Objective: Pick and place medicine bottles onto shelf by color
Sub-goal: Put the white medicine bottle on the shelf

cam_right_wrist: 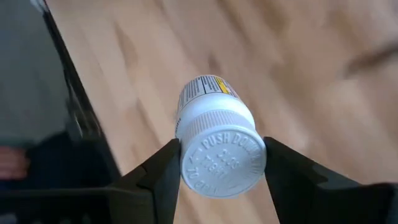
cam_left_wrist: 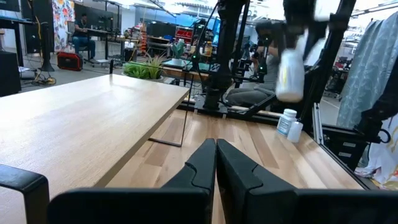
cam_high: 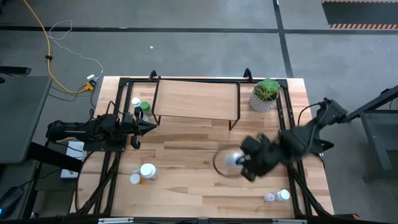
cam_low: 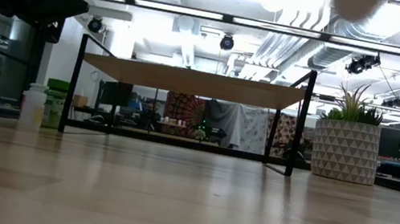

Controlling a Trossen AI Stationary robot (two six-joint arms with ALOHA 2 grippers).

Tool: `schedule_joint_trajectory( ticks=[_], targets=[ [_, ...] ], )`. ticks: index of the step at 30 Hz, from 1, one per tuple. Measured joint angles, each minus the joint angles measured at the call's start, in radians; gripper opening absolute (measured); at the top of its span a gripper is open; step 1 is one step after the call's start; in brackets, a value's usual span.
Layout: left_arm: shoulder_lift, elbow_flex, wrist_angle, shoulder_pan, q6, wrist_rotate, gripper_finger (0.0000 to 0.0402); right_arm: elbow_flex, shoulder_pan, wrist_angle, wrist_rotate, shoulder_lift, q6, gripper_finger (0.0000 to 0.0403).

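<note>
The right gripper [cam_right_wrist: 221, 163] pinches a white pill bottle [cam_right_wrist: 217, 140] by its white cap, holding it above the tabletop [cam_high: 186, 158] in front of the shelf [cam_high: 196, 98], toward the potted plant [cam_high: 265, 94] side. The left gripper [cam_high: 149, 125], fingers pressed together, waits beside the shelf's left end, near two bottles [cam_high: 139, 106] there.

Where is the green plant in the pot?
In the high view, the potted plant sits at the table's far right corner, just right of the shelf. The low view shows it standing beside the shelf's right legs.
</note>
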Motion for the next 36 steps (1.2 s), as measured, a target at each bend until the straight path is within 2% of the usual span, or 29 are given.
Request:
schedule_joint_trajectory(
  ticks=[6,11,15,20,25,29,36],
  targets=[
    [0.000,0.000,0.000,0.000,0.000,0.000,0.0003,0.171,-0.290,-0.055,0.013,0.016,-0.256,0.0177],
    [0.000,0.000,0.000,0.000,0.000,0.000,0.0003,0.352,-0.541,-0.168,-0.064,0.114,-0.398,0.0177],
    [0.000,0.000,0.000,0.000,0.000,0.000,0.0003,0.526,-0.683,-0.333,-0.064,0.249,-0.454,0.0177],
    [0.000,0.000,0.000,0.000,0.000,0.000,0.0003,0.630,-0.804,-0.315,-0.160,0.373,-0.539,0.0177],
    [0.002,0.000,0.000,0.000,0.000,0.001,0.0003,0.648,-0.886,-0.327,-0.170,0.456,-0.548,0.0177],
    [0.001,0.000,0.000,0.000,0.000,0.001,0.0003,0.626,-0.954,-0.331,-0.180,0.463,-0.525,0.0177],
    [0.002,0.000,0.000,0.000,0.000,0.000,0.0003,0.615,-1.070,-0.328,-0.264,0.455,-0.442,0.0177]
  ],
)
